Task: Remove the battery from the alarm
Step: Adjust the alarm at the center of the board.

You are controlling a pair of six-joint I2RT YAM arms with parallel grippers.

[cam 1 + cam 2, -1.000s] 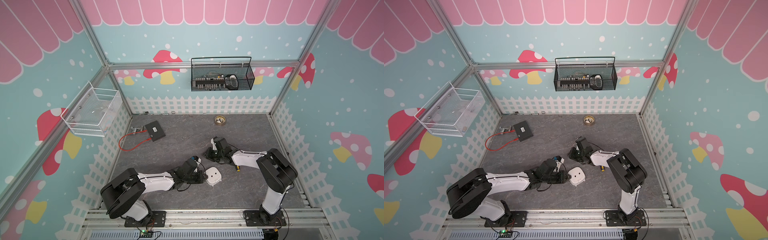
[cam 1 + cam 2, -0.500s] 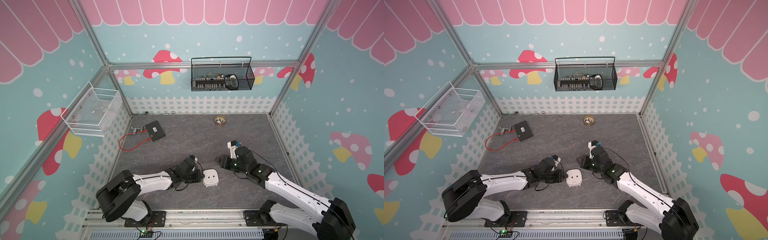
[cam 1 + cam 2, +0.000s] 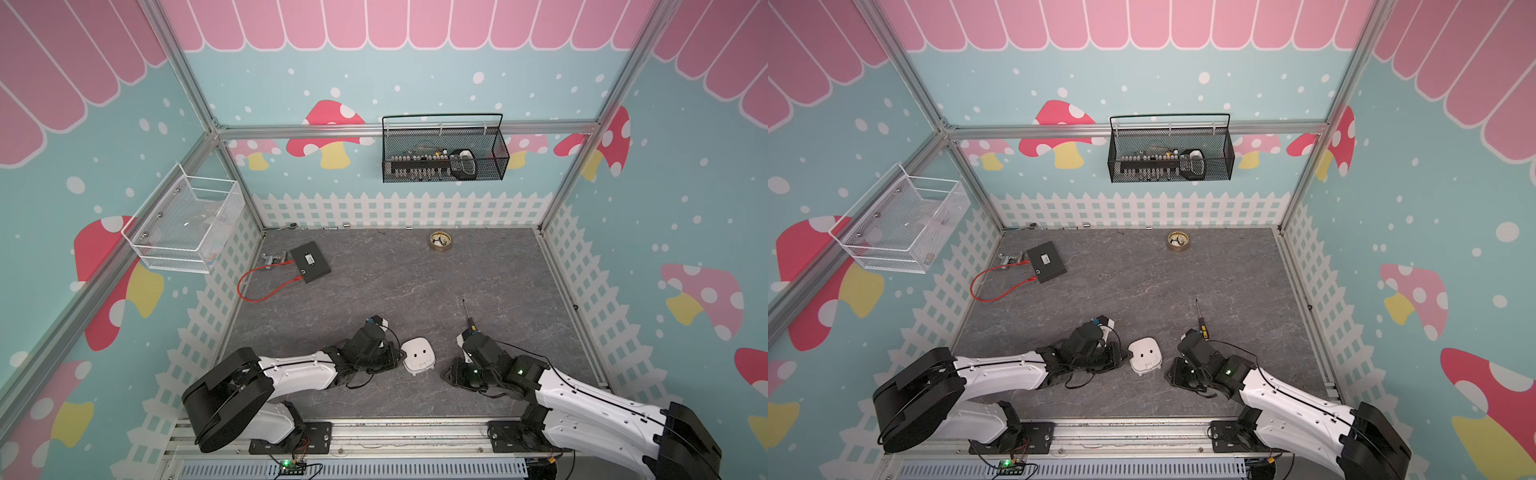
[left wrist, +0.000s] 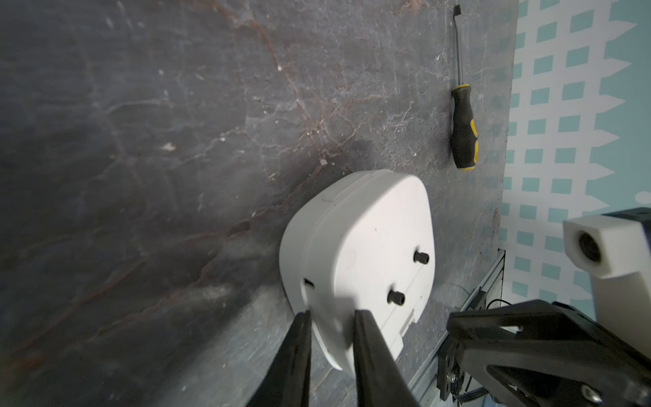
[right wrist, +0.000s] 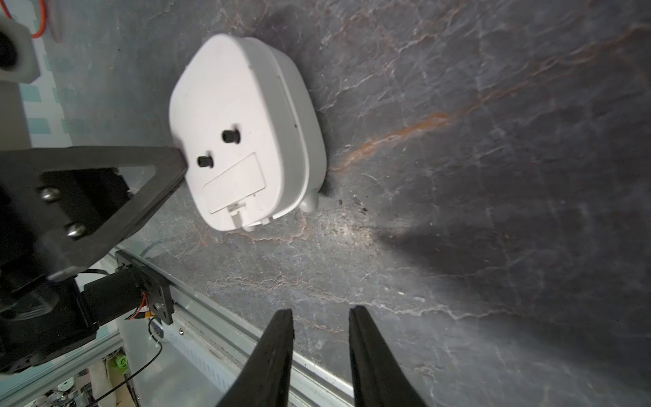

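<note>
Left gripper [image 4: 329, 313] astride smooth rounded white alarm [image 4: 363, 246]

The alarm [image 5: 246, 134] is showing smooth, matt white plastic. The worktop [image 5: 493, 176] is looking rough and veined like slate, the screwdriver [image 4: 464, 137] pairing bare metal with a stippled rubbery grip.

The floor [image 3: 395, 282] is a dark grey stone-pattern mat. Teal walls [image 3: 62, 174] carry mushroom prints, pink scallops at the top and a white picket-fence strip [image 3: 399, 210] at the floor's edges. Aluminium profiles [image 3: 291, 132] frame the corners. A black wire basket [image 3: 494, 162] hangs on the back wall [image 3: 415, 83].
</note>
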